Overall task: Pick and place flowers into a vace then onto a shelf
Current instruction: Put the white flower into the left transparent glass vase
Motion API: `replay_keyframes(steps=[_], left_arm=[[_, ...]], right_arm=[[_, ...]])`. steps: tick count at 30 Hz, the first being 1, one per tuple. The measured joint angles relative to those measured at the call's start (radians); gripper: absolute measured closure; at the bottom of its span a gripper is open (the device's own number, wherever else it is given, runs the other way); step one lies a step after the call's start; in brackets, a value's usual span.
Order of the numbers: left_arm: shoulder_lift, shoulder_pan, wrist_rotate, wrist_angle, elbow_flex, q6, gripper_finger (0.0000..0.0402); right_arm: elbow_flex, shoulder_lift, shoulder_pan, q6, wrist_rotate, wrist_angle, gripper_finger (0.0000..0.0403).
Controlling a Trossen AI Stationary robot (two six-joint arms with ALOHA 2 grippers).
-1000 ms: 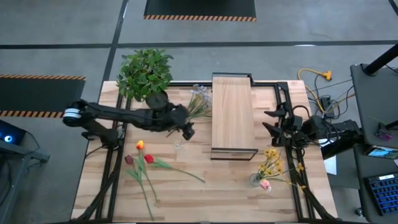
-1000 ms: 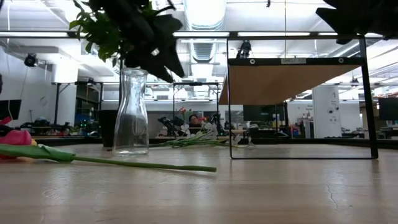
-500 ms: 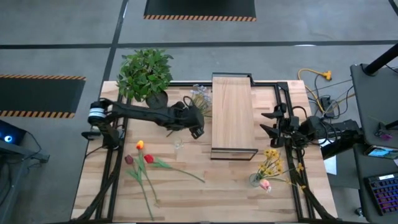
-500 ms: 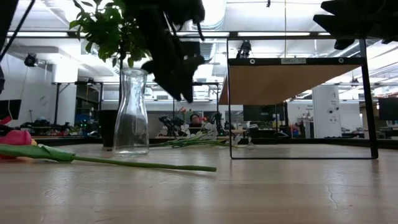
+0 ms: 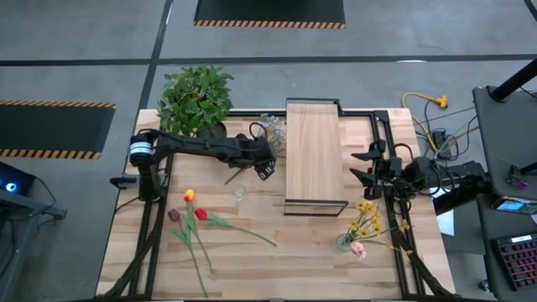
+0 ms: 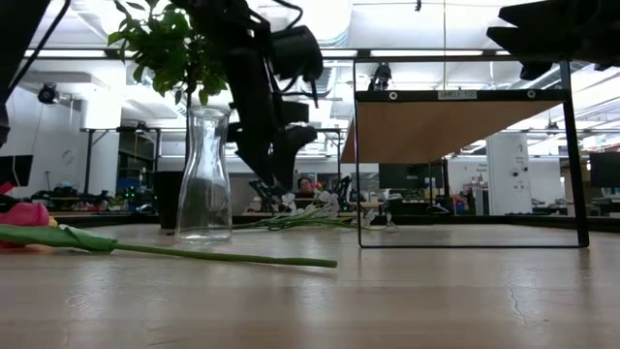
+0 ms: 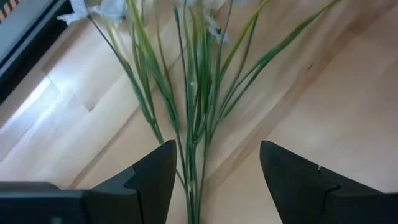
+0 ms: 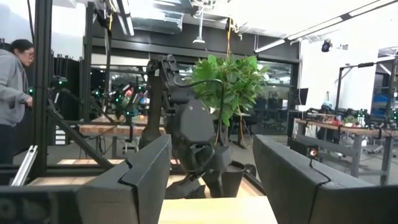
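**Nothing in the vase yet, first sprigs under my fingers**

While my left gripper [image 7: 214,177] hangs spread wide over the stems of the pale sprigs [image 7: 193,81], nothing is gripped; these sprigs [image 5: 270,130] lie just beside the shelf [image 5: 313,151]; the glass vase [image 6: 204,174] stands empty; tulips [image 5: 195,220] lie loose on the table [image 5: 310,256] and yellow blooms stand in another vase; my right gripper [image 5: 369,170] waits open beyond the shelf; I judge every loose flower, and the shelving, is still to do

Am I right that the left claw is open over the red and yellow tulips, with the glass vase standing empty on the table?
Not quite: the left claw is open over the pale white sprigs beside the shelf, not the tulips, as the left wrist view shows. The glass vase does stand empty.
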Motion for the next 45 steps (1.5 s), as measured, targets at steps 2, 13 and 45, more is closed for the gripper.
replay_keyframes(steps=[2, 13, 45], left_arm=[[0.016, 0.001, 0.0, 0.001, 0.0, 0.0, 0.0187], [0.071, 0.021, 0.0, 0.007, -0.001, 0.0, 0.0187], [0.069, 0.091, 0.009, 0.193, -0.169, -0.003, 0.0187]], right_arm=[[0.0, 0.0, 0.0, 0.001, 0.0, -0.001, 0.0184], [0.0, 0.0, 0.0, 0.016, 0.0, -0.019, 0.0184], [0.0, 0.0, 0.0, 0.027, 0.0, -0.03, 0.0184]])
